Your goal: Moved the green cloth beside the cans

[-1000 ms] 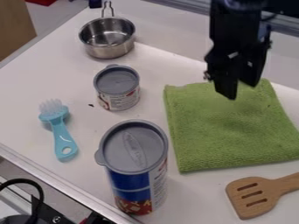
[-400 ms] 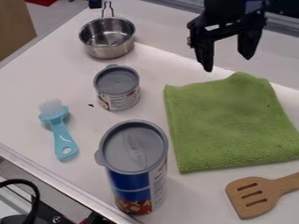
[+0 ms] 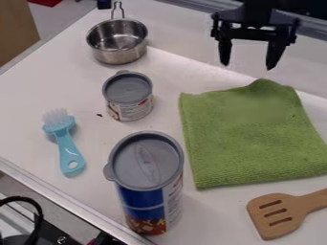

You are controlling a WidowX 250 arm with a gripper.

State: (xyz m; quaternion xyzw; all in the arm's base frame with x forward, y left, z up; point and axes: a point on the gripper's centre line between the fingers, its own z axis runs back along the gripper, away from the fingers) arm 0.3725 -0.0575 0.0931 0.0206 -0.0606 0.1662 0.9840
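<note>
In the camera view, the hand is at the upper right of the frame, its two fingers apart and nothing between them. The green cloth lies rather flat on the desk, in the right half of the frame, just beside the tall can at lower centre and near the short can at upper left of centre. I judge that the placing looks complete, so the step in hand is to leave the cloth in peace. For doing this well, the hand should rise first and only then go sideways, because its tips could catch the small raised fold at the cloth's top edge. If a correction is needed, a shallow pinch and a slow, low pull would be safer, without pushing the tall can.
</note>
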